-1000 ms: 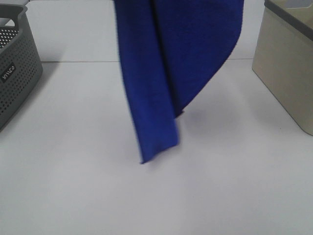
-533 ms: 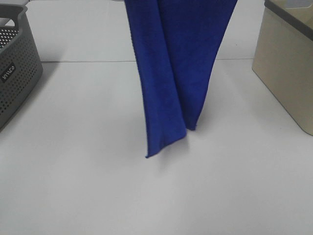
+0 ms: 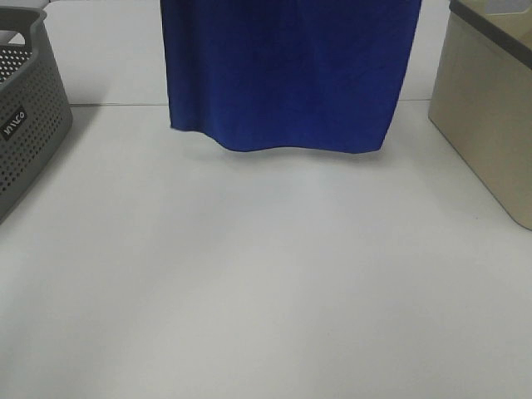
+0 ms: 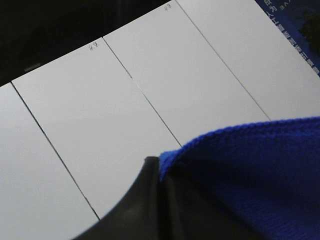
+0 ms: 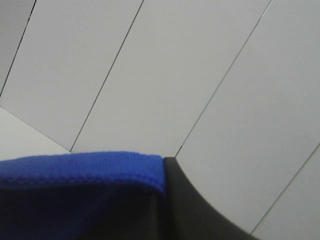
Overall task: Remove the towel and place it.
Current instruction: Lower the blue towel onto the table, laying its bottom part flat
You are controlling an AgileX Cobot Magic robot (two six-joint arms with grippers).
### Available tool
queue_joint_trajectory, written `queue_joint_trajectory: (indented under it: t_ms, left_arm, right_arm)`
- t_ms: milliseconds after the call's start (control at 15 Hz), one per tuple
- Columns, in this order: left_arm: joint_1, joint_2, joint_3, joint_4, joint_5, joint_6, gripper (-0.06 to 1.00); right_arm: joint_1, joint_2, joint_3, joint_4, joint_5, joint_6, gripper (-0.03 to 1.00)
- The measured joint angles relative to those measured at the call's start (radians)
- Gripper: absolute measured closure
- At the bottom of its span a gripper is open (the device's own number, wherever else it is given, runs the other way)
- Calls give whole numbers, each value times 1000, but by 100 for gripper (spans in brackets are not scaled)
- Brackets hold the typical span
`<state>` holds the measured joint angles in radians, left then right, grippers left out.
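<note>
The towel [image 3: 287, 75] is a deep blue cloth hanging spread flat in the air over the far middle of the white table [image 3: 266, 283]. Its wavy lower edge is clear of the table top, and its top runs out of the exterior high view. Both grippers are out of that view. In the left wrist view my left gripper [image 4: 159, 167] is shut on the towel's hemmed edge [image 4: 250, 160]. In the right wrist view my right gripper [image 5: 167, 167] is shut on a corner of the towel [image 5: 80, 172].
A grey perforated basket [image 3: 25, 116] stands at the table's left edge. A beige bin [image 3: 490, 108] stands at the right edge. Both wrist views look out on a white panelled wall [image 4: 100, 100].
The towel hung as a narrow folded strip reaching low toward the table. It has been pulled out wide and flat, and its lower edge has risen.
</note>
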<state>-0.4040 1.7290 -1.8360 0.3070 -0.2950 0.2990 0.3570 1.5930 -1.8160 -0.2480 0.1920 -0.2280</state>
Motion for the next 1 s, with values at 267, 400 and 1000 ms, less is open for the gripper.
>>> queue_joint_trajectory:
  t_ms: [267,400,1000]
  left_arm:
    - [76,81,-35,-50,-123,0,94]
    - [116,195,-187,-74,-143,1,94]
    - [170,500,-594,-74,-115,8,94]
  right_arm:
    - [0,120,-13,4,-256,0,95]
    - [0,264,-201,38,-327,0,95]
    - [-37,460,-427,61,-364,0,95]
